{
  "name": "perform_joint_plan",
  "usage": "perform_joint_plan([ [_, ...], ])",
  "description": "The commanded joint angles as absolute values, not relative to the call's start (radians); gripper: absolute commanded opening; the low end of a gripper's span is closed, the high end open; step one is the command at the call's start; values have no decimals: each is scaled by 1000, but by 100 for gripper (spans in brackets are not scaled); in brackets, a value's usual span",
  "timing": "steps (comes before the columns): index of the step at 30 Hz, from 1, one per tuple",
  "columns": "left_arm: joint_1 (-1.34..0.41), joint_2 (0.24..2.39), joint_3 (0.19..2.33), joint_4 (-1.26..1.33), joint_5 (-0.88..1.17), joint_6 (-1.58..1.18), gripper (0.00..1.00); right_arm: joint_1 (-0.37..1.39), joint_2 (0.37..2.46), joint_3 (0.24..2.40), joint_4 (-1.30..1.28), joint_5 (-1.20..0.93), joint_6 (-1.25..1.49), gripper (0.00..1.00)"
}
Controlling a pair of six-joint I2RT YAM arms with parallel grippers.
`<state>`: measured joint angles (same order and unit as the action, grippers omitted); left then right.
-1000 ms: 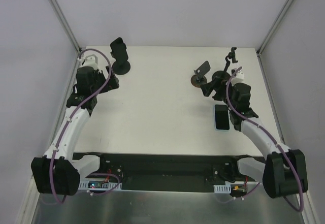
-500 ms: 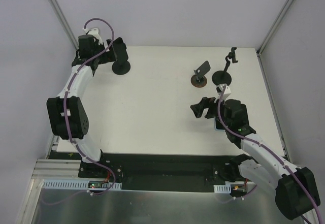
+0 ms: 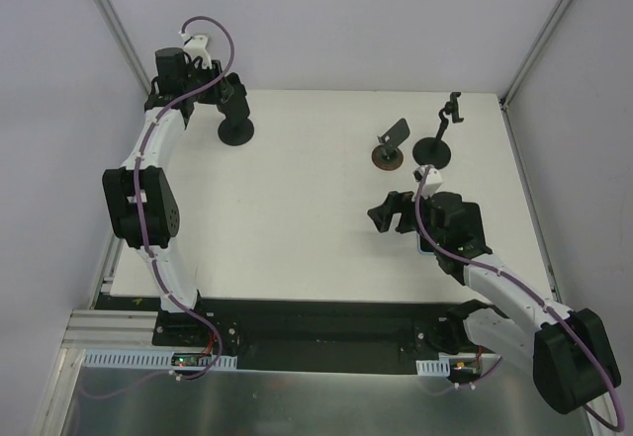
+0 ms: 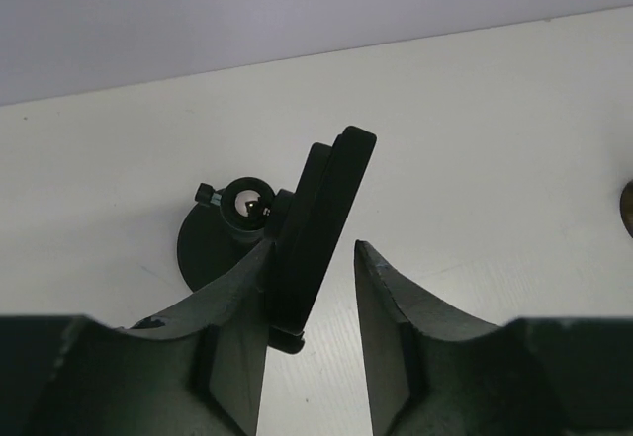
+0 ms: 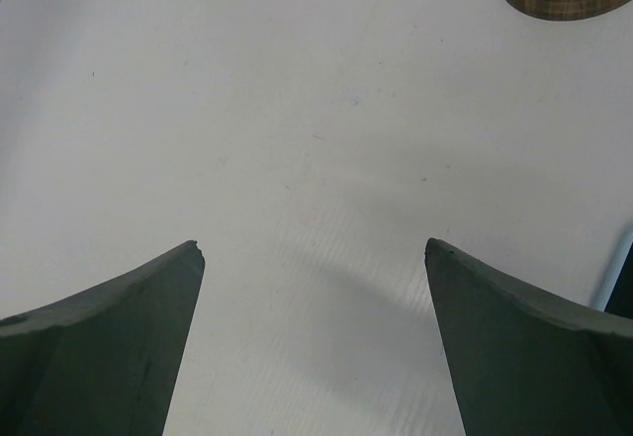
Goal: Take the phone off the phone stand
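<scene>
Left white-and-black arm (image 3: 148, 154) reaches far-left, elbow raised; dark two-finger left hand (image 4: 312, 248) half-spread. Right arm (image 3: 495, 283) folded low; right hand (image 5: 312, 248) spread wide.

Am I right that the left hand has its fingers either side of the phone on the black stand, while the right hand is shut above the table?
Not quite: the right wrist view shows the right hand open, fingers wide apart above the table. The left hand does have its fingers either side of the phone on the black stand.

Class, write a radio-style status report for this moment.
Left gripper open around phone, gap on one side. Phone on stand. Right gripper open, empty. Nothing blocking.
</scene>
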<state>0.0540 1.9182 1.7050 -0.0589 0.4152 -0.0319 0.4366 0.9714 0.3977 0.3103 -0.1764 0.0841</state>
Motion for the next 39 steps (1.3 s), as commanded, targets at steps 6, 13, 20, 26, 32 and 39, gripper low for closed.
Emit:
perform_joint_plan([
  [6,58,1842,1677,-25,633,17,8,443,979,416,362,-212,63,96],
  [13,3,1678,1545,-25,634,6,0,445,914,440,304,-221,43,96],
  [20,-179,1427,1347,-26,560,3,0,468,813,465,219,-227,37,96],
  [26,-374,1249,1157,-25,528,-40,0,479,723,482,143,-258,25,96],
  [32,-543,1134,1049,-26,609,-45,0,482,657,518,40,-322,-26,96],
  [39,-641,1112,1000,-55,718,12,0,482,607,563,5,-434,-54,96],
])
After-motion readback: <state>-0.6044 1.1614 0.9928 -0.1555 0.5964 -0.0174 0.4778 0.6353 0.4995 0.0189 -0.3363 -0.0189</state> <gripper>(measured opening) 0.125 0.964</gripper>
